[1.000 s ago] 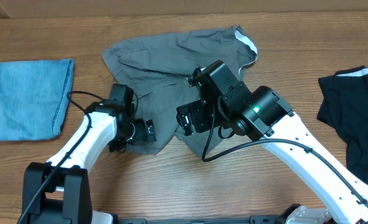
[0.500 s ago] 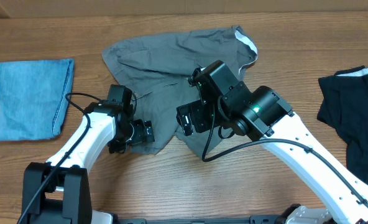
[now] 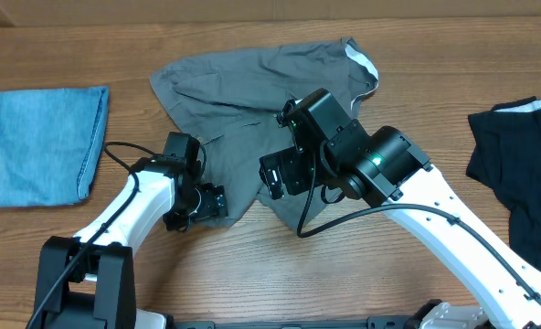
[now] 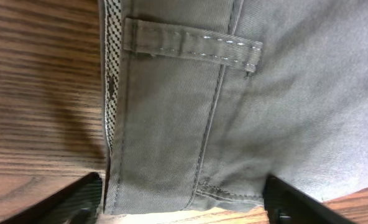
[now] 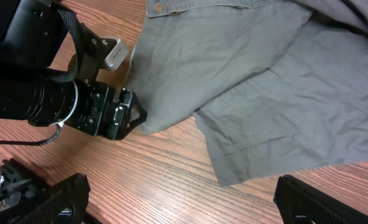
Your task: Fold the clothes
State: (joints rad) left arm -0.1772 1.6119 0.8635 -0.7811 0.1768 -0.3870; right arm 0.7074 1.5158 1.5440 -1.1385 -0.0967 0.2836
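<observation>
The clothes [image 3: 252,87], a wrinkled mid-grey garment, lie spread across the middle of the wooden table. My left gripper [image 3: 206,201] sits low at the garment's near-left corner. In the left wrist view its jaws [image 4: 187,210] stand open, with the stitched hem corner and a belt loop [image 4: 190,46] of the clothes [image 4: 283,106] between the two dark fingers. My right gripper [image 3: 275,175] hovers over the garment's near edge. It is open [image 5: 184,202] above bare wood, with a pointed cloth corner [image 5: 234,174] just beyond its fingers.
A folded light blue denim piece [image 3: 42,142] lies at the far left. A black garment [image 3: 517,164] lies at the right edge. The left arm's wrist [image 5: 47,99] fills the left of the right wrist view, close to the right gripper.
The left arm has shifted slightly toward the table's front edge at the garment's corner. The right arm and the cloth have not moved.
</observation>
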